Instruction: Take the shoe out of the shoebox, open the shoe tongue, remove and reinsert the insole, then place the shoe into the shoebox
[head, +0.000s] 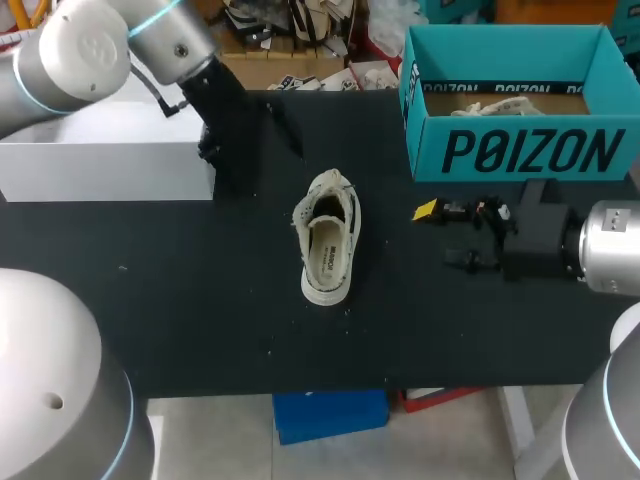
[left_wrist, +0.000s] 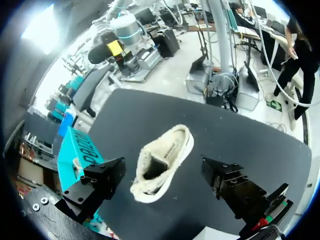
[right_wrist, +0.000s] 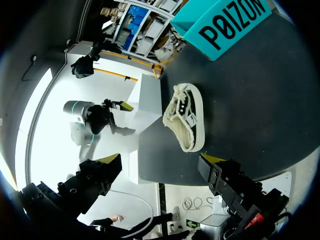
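A white low-top shoe (head: 325, 240) lies upright on the black table (head: 200, 300), its insole (head: 324, 256) showing inside. The teal shoebox (head: 515, 100) stands open at the back right with the other white shoe inside. My left gripper (head: 235, 165) hangs to the shoe's back left. In the left wrist view it (left_wrist: 165, 185) is open, and the shoe (left_wrist: 162, 162) lies ahead between the spread fingers, apart from them. My right gripper (head: 440, 236) is open to the right of the shoe, in front of the box. In the right wrist view it (right_wrist: 160, 175) faces the shoe (right_wrist: 187, 117) from a distance.
A white box (head: 110, 165) stands at the table's back left, close to my left arm. The shoebox (left_wrist: 75, 152) shows beside the left gripper's finger, and in the right wrist view the shoebox (right_wrist: 225, 22) stands beyond the shoe.
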